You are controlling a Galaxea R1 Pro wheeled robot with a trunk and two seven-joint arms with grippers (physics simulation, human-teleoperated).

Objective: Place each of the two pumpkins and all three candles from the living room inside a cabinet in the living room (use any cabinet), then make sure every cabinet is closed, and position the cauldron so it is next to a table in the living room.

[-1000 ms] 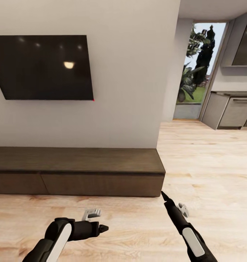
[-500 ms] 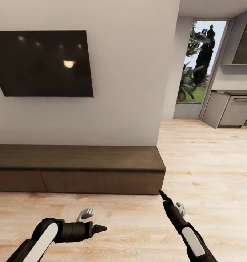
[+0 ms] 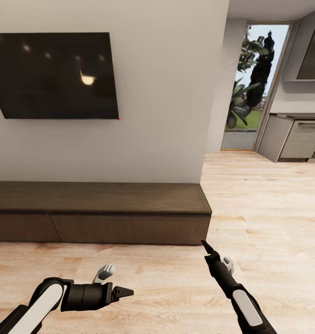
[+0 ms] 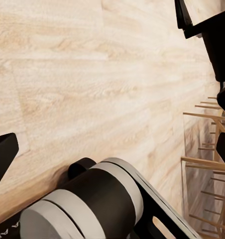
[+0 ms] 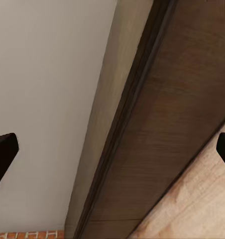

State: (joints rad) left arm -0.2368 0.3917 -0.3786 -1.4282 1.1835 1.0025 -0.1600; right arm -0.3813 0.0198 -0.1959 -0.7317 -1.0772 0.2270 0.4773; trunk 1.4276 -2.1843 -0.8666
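Both our grippers are empty with fingers spread: the right gripper aims at the closed cabinet near its right end, the left gripper hangs low over the floor. We judge this the approach; next, a front must be opened. The left arm is bent inward, the right stretched forward.

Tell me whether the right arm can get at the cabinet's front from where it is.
Probably yes. The right gripper points at the cabinet near its right end, with only bare wooden floor between them. It is not touching yet, so some forward reach is likely needed.
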